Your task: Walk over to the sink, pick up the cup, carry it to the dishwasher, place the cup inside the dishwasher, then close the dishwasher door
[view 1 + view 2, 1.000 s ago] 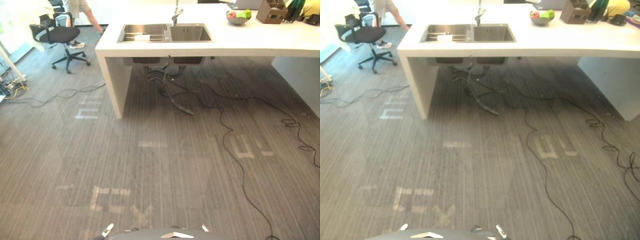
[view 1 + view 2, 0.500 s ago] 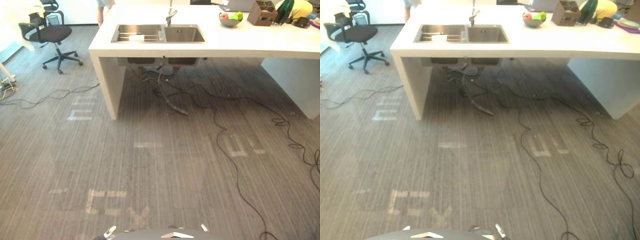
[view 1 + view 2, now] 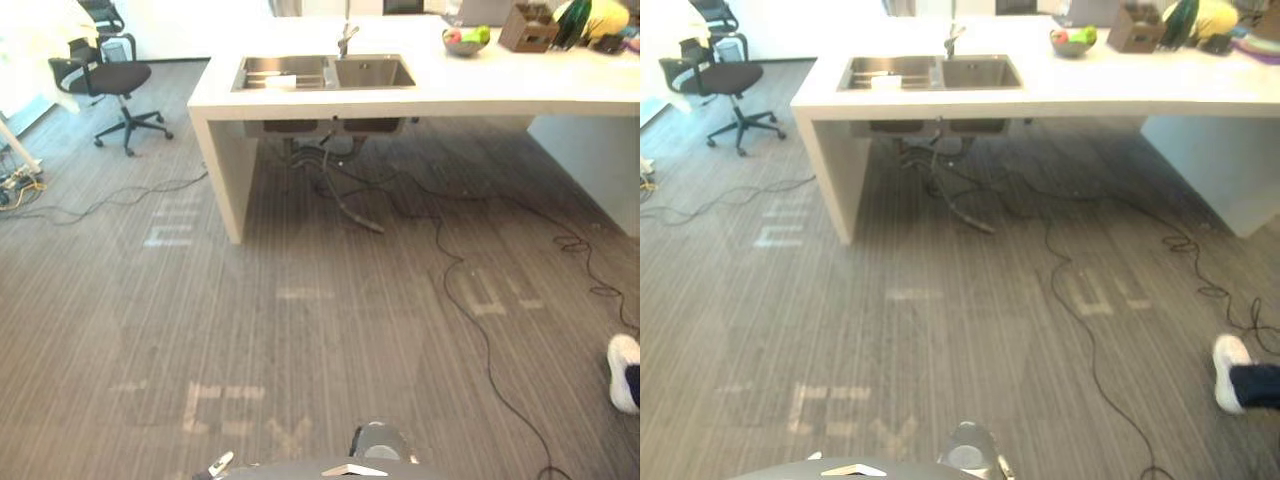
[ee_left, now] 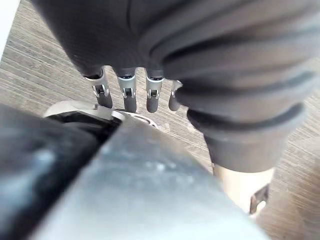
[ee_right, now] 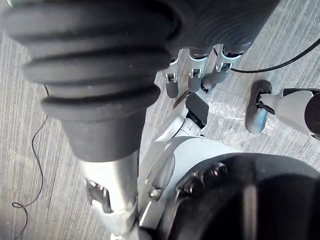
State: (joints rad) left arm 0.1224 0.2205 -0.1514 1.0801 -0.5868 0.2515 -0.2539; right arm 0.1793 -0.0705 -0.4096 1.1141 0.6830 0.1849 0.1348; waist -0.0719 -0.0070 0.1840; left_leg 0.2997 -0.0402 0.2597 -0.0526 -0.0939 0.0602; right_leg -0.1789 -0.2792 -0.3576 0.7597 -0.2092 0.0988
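Looking ahead, you see the sink point(image 3: 372, 73) far off. A small white thing point(image 3: 283, 77) lies in the sink's left side; it may be the cup, too small to tell. Your left hand point(image 4: 127, 95) and right hand point(image 5: 195, 72) hang loose and open, holding nothing, both far from the sink. I think the left one is a bit closer.
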